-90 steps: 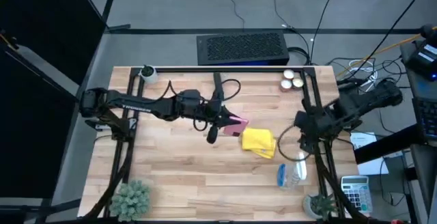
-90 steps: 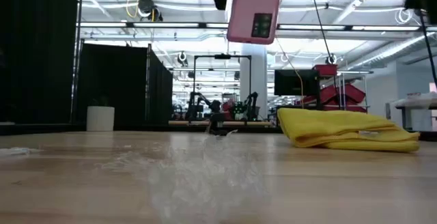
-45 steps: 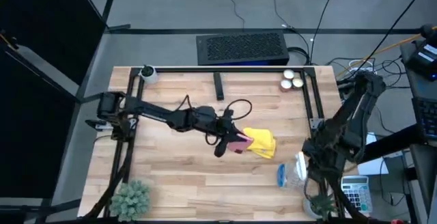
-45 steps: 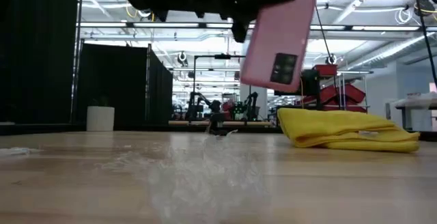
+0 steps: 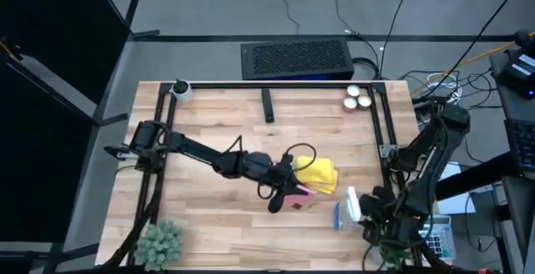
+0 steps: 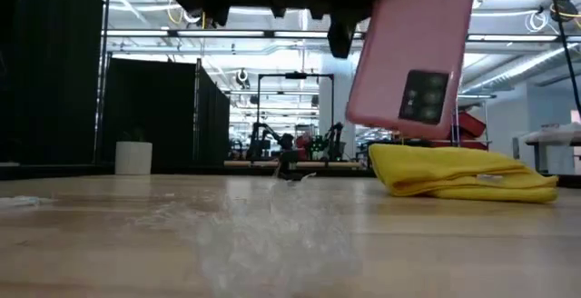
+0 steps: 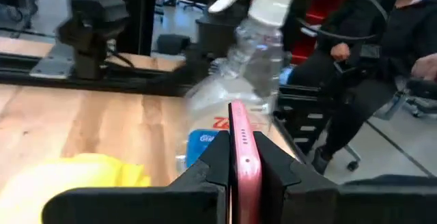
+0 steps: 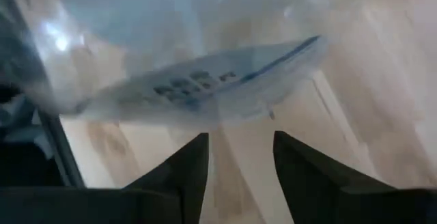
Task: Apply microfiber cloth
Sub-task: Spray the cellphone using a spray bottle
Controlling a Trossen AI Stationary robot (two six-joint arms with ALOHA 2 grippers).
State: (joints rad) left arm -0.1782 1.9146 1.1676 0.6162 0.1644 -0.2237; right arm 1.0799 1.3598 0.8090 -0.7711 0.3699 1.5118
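- High view, nearest the table's front edge: two small potted plants are counted, one at the near left corner (image 5: 159,242) and one at the near right corner (image 5: 393,251).
- One spray bottle (image 5: 349,208) is seen near the right side, with the right gripper (image 5: 374,218) against it; the right wrist view shows the bottle beyond the tips of the spread fingers, not clamped between them.
- One pink phone (image 5: 295,199) is gripped edge-on by the closed left gripper (image 5: 286,192), held above the wood near the table's middle.
- One yellow cloth (image 5: 314,175), the task's thing, lies crumpled on the table just beyond and right of the phone, untouched by either gripper.
- The step in hand is judged to be preparation: the phone is presented and the bottle is dealt with, and the cloth is not yet picked up.
- The next move is judged to call for a free gripper to be brought over the cloth and closed on a fold, so that it can be drawn across the phone.
- Farthest off, three small white round things (image 5: 358,97) are counted at the far right, and one pale round pot (image 5: 180,89) at the far left.
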